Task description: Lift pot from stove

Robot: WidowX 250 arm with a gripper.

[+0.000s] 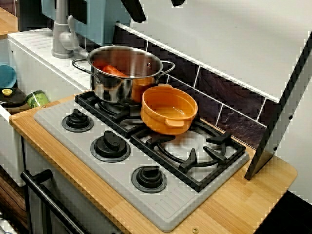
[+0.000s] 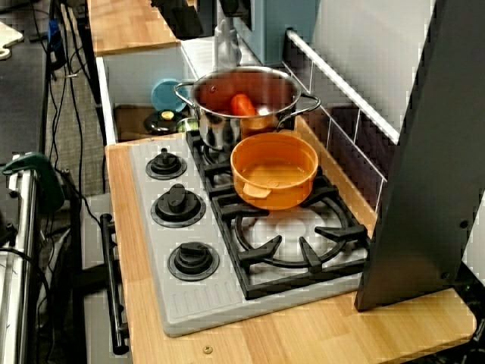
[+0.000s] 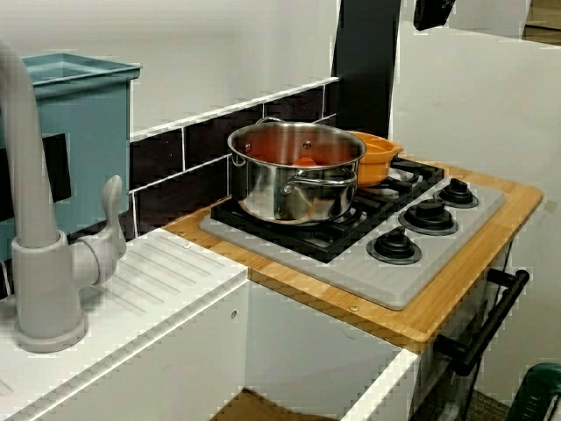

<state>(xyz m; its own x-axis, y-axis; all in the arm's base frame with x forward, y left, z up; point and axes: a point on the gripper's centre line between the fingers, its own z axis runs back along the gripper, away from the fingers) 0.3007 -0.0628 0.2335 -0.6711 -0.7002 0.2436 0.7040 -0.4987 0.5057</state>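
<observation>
We see the orange pot (image 1: 168,108) sitting on the black grates of the stove (image 1: 161,204), tipped a little, with its back edge right against the tall steel pot (image 1: 125,73). The steel pot has something orange inside it. Only dark bits of the gripper (image 1: 134,9) peek in at the top of the picture, well above the pots, so we cannot tell if its jaws are spread or pressed together. We think we are just starting. To do this well, we should come down over the free rim of the orange pot, on the side away from the steel pot. Then we pinch the rim and go straight up, so the steel pot does not get bumped.
</observation>
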